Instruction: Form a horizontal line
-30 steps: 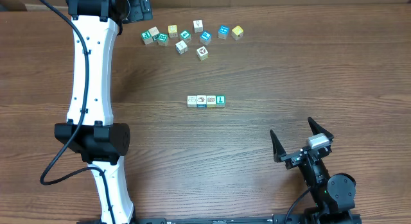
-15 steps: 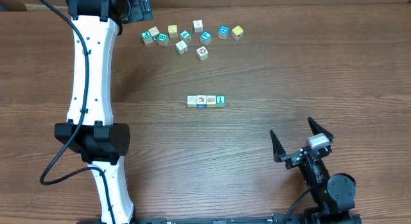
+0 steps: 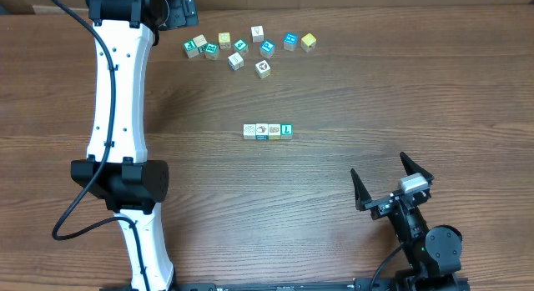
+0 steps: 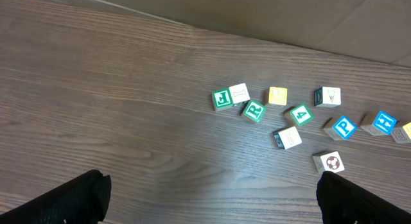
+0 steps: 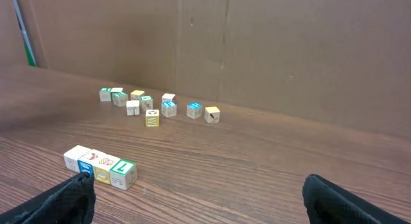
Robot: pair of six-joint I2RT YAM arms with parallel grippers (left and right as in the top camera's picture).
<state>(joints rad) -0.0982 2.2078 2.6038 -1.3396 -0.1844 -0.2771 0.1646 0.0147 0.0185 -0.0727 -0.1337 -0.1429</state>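
Right gripper (image 3: 378, 164): near-right corner of the desk (image 3: 350, 82), jaws spread wide, released, nothing held. It points toward the far edge. Its wrist view looks along the desk top at the row, with the scatter behind.

horizontal line (image 3: 267, 131): mid-desk, slightly right of centre, well apart from both grippers. Four cubes side by side, touching, running parallel to the near edge. Left to right:
- plain white cube (image 3: 249, 131)
- white cube with blue edge (image 3: 261, 132)
- tan cube (image 3: 274, 131)
- teal-green cube (image 3: 286, 130), white letter on top

The row looks straight.

Loose cubes (image 3: 240, 46): scattered group near the far edge, roughly centred, well apart from the row. Mix of white, teal, blue and yellow.
- Closest to the row is a white picture cube (image 3: 264, 68).
- A yellow cube (image 3: 309, 42) sits at the right end of the group.
- A teal J cube (image 4: 222, 99) sits at the left end, touching a white one.

Left arm (image 3: 117, 91): white links stretch from the near edge up to the far-left corner.

Left gripper (image 4: 210, 185): above the far-left part of the desk, just left of the scatter, jaws wide apart, released, empty. Its wrist view shows wood grain between the fingers and the loose cubes beyond.
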